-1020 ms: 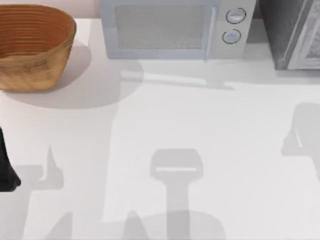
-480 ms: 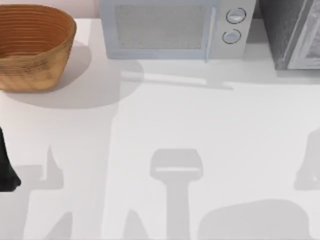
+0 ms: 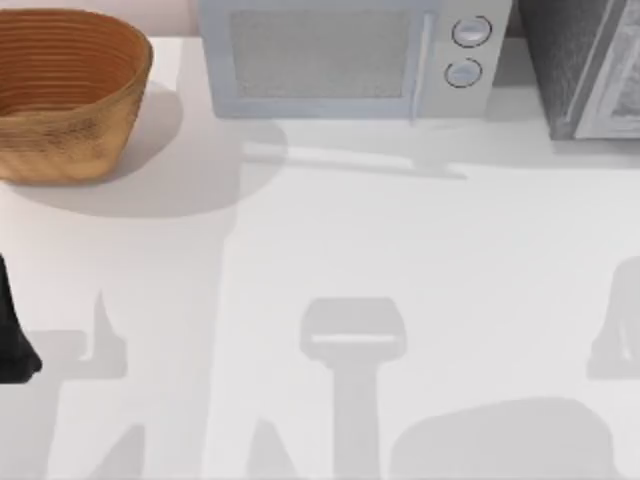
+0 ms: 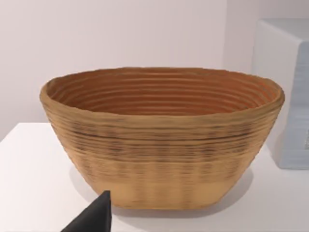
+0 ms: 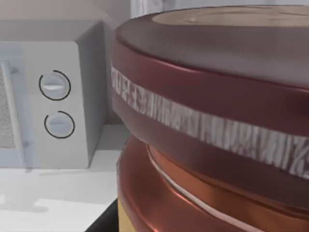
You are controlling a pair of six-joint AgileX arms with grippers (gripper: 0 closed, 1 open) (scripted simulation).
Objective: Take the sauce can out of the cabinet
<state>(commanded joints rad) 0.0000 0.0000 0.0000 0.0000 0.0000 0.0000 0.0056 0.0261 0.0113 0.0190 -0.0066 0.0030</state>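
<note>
Top view looks down on a white table [image 3: 330, 250] whose far edge carries three things: a round woven tan wicker basket [image 3: 65, 95] at the far left, a light grey microwave with two round knobs [image 3: 345, 60] in the middle, and the cabinet [image 3: 580, 65], a large box with dark speckled grey sides and a pale framed door panel, at the far right. A dark part of the left arm [image 3: 12, 335] sits at the left edge, on the near side of the basket and well apart from it. Left wrist view faces the basket [image 4: 161, 140] head-on, its ribbed inside open to the camera, with a corner of the microwave [image 4: 285, 96] just beside it and one black fingertip of the left gripper [image 4: 94, 217] poking in near the camera; whether that gripper is open or closed cannot be told. Right wrist view has the sauce can [image 5: 212, 121], a small cylinder with a dark maroon rim and a pale banded label, pressed up very close to the lens and tilted, the microwave's knob panel [image 5: 57, 104] standing behind it. It appears to sit at the right gripper, though only one black fingertip can be made out, so its grip cannot be told.
</note>
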